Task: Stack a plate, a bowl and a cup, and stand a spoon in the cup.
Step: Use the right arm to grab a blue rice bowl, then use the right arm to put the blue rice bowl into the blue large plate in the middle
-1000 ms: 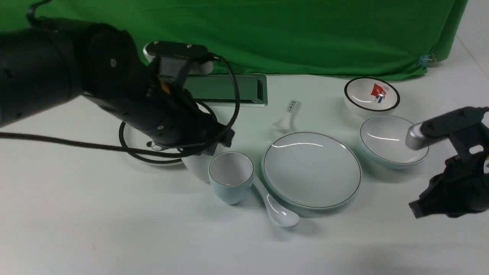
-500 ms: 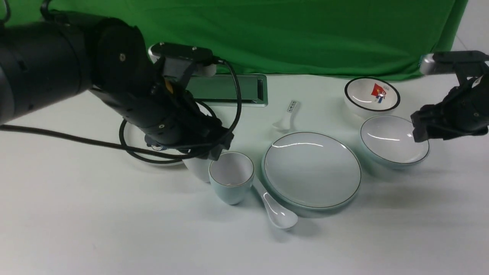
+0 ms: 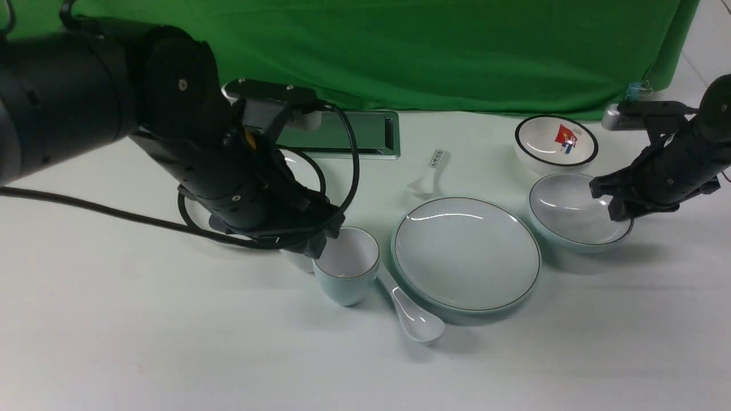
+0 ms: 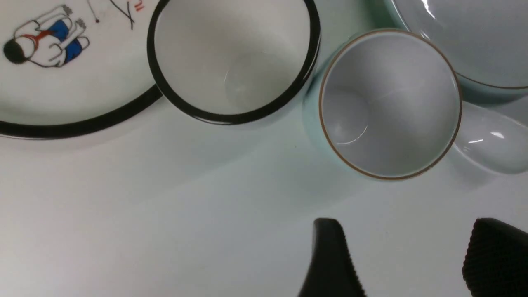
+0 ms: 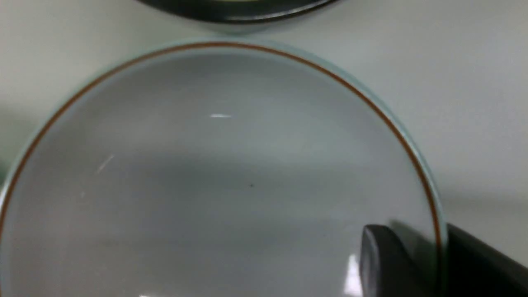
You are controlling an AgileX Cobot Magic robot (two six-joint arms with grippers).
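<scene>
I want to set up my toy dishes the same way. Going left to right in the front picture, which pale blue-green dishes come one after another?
cup → plate → bowl

White table (image 3: 143,354) carries plate (image 3: 465,254), cup (image 3: 345,268), spoon (image 3: 420,322) and a black-rimmed bowl (image 3: 555,141).

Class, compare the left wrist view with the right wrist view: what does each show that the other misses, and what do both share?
Left wrist only: the cup, a black-rimmed cup, a cartoon plate, the spoon, an edge of the plate, the open left pincer. Right wrist only: the bowl, its rim pinched by the right pincer. Both: the white table.
</scene>
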